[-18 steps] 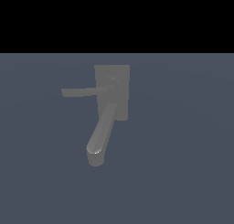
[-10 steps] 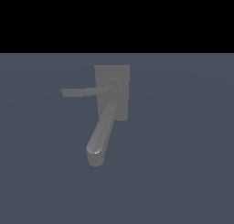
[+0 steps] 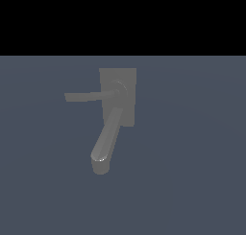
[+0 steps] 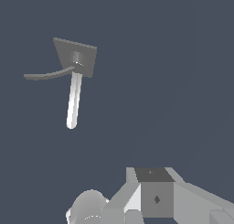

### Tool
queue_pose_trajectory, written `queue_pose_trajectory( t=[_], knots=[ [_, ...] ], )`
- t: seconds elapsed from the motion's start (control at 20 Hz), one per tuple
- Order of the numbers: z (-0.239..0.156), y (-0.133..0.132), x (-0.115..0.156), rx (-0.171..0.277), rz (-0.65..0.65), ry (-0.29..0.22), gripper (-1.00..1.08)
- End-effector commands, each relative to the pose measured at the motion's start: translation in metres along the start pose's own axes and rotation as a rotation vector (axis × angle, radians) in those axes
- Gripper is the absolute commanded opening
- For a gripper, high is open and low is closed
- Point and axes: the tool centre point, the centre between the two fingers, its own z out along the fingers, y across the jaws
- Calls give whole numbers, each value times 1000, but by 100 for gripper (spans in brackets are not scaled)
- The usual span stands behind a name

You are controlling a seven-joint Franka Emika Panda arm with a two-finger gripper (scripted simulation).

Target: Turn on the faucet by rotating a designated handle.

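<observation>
Dark blue-grey flooring (image 3: 192, 181) carried the matte grey faucet (image 3: 117, 92), its thin flat lever handle (image 3: 86, 96) pointing toward the exterior view's left. Only the wrist view caught pale grey arm housing (image 4: 155, 198), well apart from the fixture; the gripper's opening couldn't be told.

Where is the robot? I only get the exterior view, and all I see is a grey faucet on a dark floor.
Observer: Outside your frame. The wrist view shows grey robot hardware at the picture's edge.
Operator: Is it touching the faucet?
Observer: No. In the wrist view the faucet sits well apart from that hardware, with bare floor between them.
Operator: Is its claw open, ready for the handle?
Observer: I cannot tell. No fingers show in the wrist view, and nothing is near the handle.
</observation>
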Motion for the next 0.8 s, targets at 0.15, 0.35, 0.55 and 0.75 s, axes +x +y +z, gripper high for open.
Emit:
queue_pose_trajectory(
  t=[0.15, 0.35, 0.55, 0.75],
  knots=[
    [-29, 9, 11, -209, 28, 118, -100],
    [-55, 10, 19, -379, 40, 212, -100],
    [-83, 6, 28, -548, 42, 305, -100],
    [-110, -6, 36, -717, 30, 394, -100]
  ],
)
